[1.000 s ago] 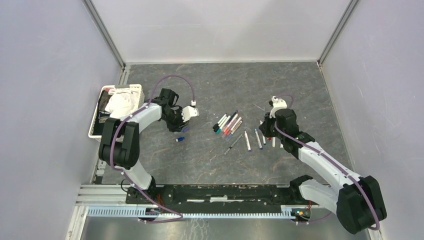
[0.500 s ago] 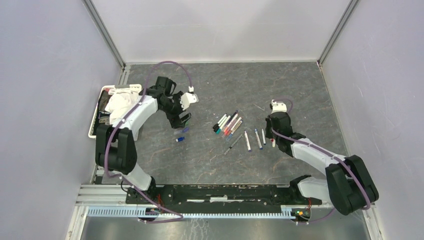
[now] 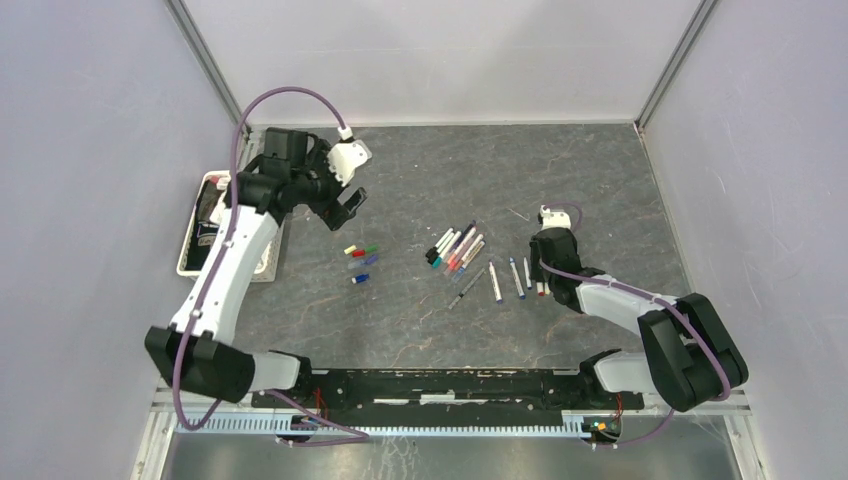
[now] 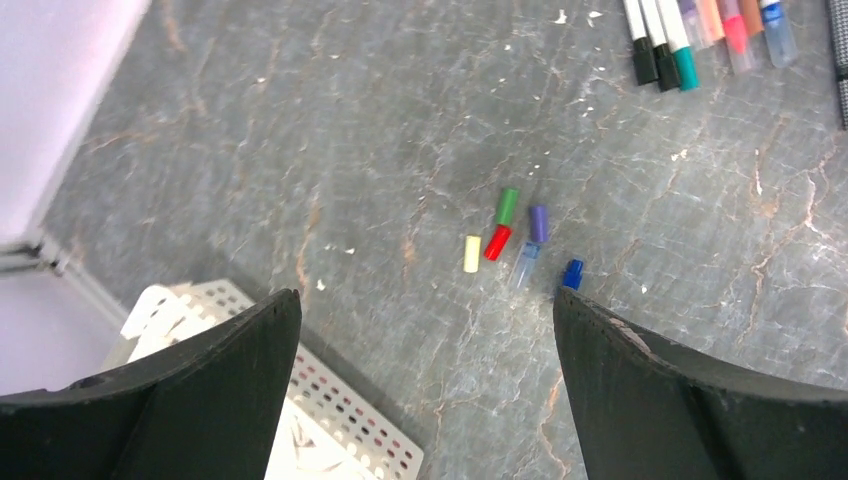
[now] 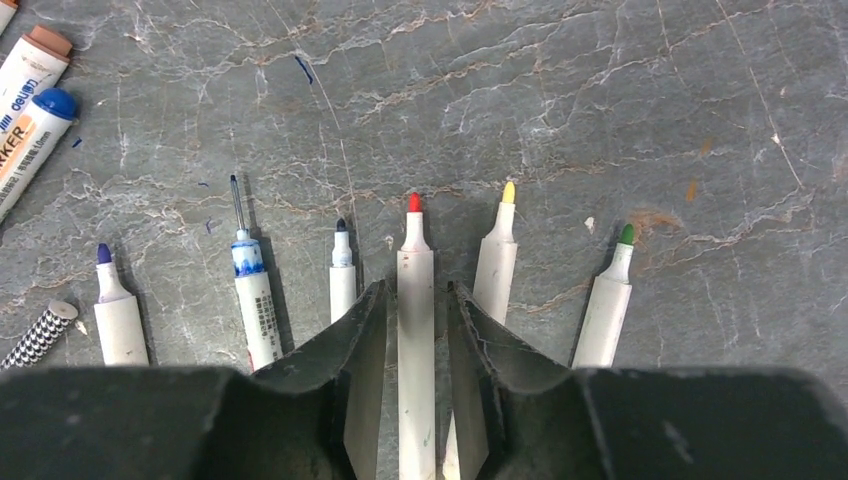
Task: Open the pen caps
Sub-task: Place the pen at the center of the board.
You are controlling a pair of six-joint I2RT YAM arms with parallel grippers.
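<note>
Loose pen caps lie together on the grey table: yellow, red, green, purple and blue. From above they show as a small cluster. My left gripper hangs high above them, open and empty. Several uncapped pens lie in a row under my right gripper, among them a yellow-tipped one and a green-tipped one. The red-tipped pen lies on the table between the right jaws, which stand slightly apart from it on both sides.
Capped pens lie in a bundle mid-table, their ends at the top right of the left wrist view. A white perforated basket holding a cloth stands at the left wall. Two thicker markers lie left of the row.
My left gripper opened wide and rose toward the back left, away from the caps. My right gripper drew nearer, settled low over the pen row, and its jaws loosened.
</note>
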